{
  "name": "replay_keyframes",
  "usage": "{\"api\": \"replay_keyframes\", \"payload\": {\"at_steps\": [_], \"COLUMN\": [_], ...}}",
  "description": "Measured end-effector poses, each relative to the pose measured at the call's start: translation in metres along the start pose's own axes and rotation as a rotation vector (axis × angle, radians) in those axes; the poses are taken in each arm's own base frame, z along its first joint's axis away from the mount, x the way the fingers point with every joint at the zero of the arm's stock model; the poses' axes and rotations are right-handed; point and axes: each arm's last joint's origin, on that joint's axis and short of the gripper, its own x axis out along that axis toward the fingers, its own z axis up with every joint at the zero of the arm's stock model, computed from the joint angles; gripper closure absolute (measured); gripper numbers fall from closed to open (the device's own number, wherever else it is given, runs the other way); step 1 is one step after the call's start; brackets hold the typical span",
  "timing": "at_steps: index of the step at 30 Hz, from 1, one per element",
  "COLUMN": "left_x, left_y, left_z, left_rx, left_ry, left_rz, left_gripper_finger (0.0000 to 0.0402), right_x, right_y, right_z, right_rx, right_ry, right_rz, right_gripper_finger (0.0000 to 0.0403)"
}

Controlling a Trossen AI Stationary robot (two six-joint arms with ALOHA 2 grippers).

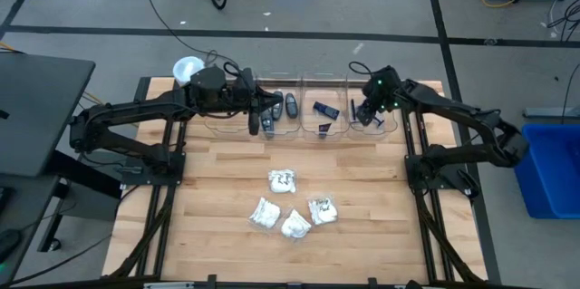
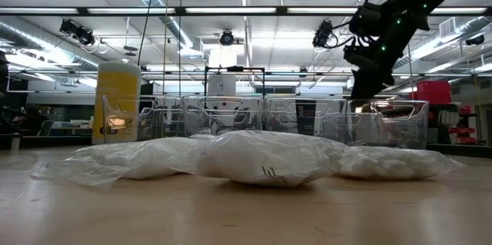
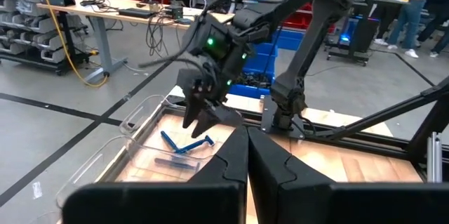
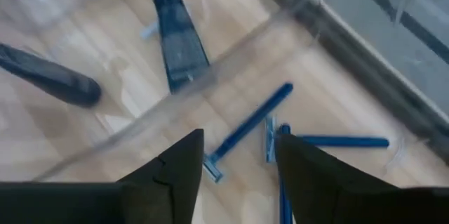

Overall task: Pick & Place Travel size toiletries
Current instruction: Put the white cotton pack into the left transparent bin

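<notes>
Four white packets [image 1: 290,206] lie nearest, in a loose cluster on the bare middle of the table [image 1: 217,189], toward 6 o'clock. In the low view they fill the foreground as soft white mounds [image 2: 269,157].

A row of clear bins [image 1: 304,106] runs along the far edge at 12 o'clock. The right gripper [image 1: 364,115] hangs over the bin at the row's right end, toward 1 o'clock, with its claw spread and nothing between the fingers [image 4: 175,175]. Below it, on the bin floor, lie thin blue razors [image 4: 245,133]; the left wrist view shows them too [image 3: 186,145]. A dark blue-grey piece [image 4: 179,38] and a small dark blue piece [image 4: 49,76] lie in the next bin, beyond a clear wall.

The left gripper [image 1: 253,121] is over the bins at 11 o'clock, claw pressed together and holding nothing. Dark grey pieces [image 1: 279,110] lie just beside it. A yellow cylinder [image 2: 115,100] with a white lid [image 1: 188,70] stands at the row's left end.
</notes>
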Motion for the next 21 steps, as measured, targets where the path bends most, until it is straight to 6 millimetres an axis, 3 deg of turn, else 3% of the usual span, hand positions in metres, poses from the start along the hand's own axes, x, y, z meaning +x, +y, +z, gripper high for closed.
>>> {"api": "replay_keyframes", "payload": {"at_steps": [10, 21], "left_x": [0.0, 0.0], "left_y": [0.0, -0.005], "left_z": [0.0, -0.001], "left_rx": [0.0, 0.01], "left_ry": [0.004, 0.009], "left_rz": [0.001, -0.037], "left_gripper_finger": [0.0397, 0.0398], "right_x": [-0.024, -0.046], "right_y": [0.01, 0.042], "right_z": [0.007, 0.006], "right_rx": [-0.038, -0.119], "right_ry": [-0.098, -0.187], "right_rz": [0.023, 0.167], "right_gripper_finger": [0.0304, 0.0365]}}
